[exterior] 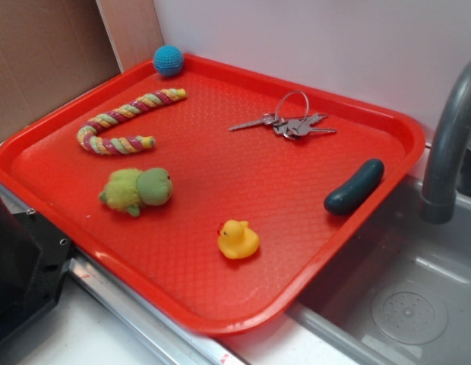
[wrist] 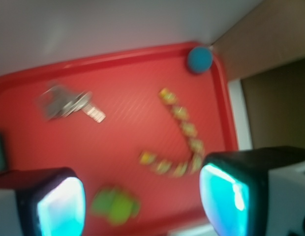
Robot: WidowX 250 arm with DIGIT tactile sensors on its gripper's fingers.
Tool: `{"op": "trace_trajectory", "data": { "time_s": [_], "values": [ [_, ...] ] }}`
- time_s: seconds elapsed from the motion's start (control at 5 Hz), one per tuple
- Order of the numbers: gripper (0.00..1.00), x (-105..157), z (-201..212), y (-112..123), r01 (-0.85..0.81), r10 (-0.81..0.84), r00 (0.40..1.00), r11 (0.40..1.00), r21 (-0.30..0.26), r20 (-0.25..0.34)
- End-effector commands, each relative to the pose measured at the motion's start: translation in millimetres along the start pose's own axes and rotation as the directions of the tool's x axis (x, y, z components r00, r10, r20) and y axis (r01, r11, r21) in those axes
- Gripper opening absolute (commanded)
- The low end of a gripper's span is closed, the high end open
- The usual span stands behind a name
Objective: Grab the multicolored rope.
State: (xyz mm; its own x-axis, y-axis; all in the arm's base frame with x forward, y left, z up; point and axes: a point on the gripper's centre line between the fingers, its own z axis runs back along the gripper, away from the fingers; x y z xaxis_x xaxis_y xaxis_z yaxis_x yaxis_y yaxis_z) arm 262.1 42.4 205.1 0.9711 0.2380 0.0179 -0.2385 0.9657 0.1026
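Exterior: one multicolored rope (exterior: 126,122), one plush (exterior: 137,189), one duck (exterior: 238,239).

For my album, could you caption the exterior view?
A red tray holding a multicolored rope, green plush toy, rubber duck, keys, blue ball and dark pickle.

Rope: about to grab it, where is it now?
In the exterior view the rope lies on the tray's left side, between the blue ball and green plush, untouched.
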Motion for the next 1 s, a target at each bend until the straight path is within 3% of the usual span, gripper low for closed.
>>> {"op": "trace_trajectory", "data": {
  "time_s": [0.0, 0.2, 0.6, 0.8],
  "values": [
    [1.0, 0.2, -57.5, 38.5, 0.12, -0.126, 0.99, 0.988, 0.092, 0.061],
    [1.0, -2.1, -81.0, 46.4, 0.133, -0.138, 0.989, 0.987, 0.086, 0.046],
    [1.0, 12.3, -136.5, 64.9, 0.05, -0.049, 0.997, 0.999, 0.017, -0.057],
    [1.0, 13.6, -147.9, 69.9, 0.034, -0.032, 0.995, 0.999, 0.024, -0.093]
  ]
}}
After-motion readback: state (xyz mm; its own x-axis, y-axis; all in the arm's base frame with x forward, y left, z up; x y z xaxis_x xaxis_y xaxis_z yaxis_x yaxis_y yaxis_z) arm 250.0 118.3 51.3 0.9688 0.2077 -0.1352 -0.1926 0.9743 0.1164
